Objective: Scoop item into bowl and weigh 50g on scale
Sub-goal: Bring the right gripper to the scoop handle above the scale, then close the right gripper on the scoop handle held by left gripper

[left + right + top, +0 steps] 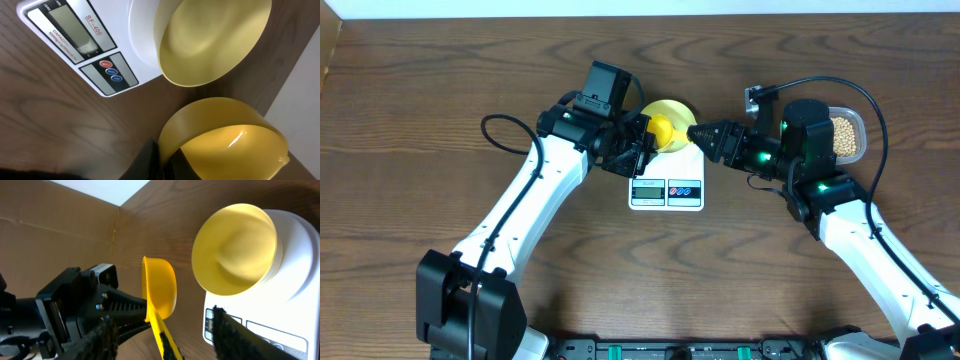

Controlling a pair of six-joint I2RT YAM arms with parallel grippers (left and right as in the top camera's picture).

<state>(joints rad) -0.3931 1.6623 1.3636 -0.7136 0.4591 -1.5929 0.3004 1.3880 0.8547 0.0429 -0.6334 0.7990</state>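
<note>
left fingers (pixel 147 165) clamped on yellow scoop (pixel 667 131) | right fingers (pixel 227 335) partly open astride its handle, not touching | bowl (pixel 670 110) on scale (pixel 666 190) | beans (pixel 847 138) in clear tub (pixel 863 125), behind right arm

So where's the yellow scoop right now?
In the overhead view the scoop is mid-table, in the left end effector, above the bowl on the scale.

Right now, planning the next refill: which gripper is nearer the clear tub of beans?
Right. The right gripper is between the bowl and the tub. The left gripper, holding the scoop, is on the bowl's far side.
</note>
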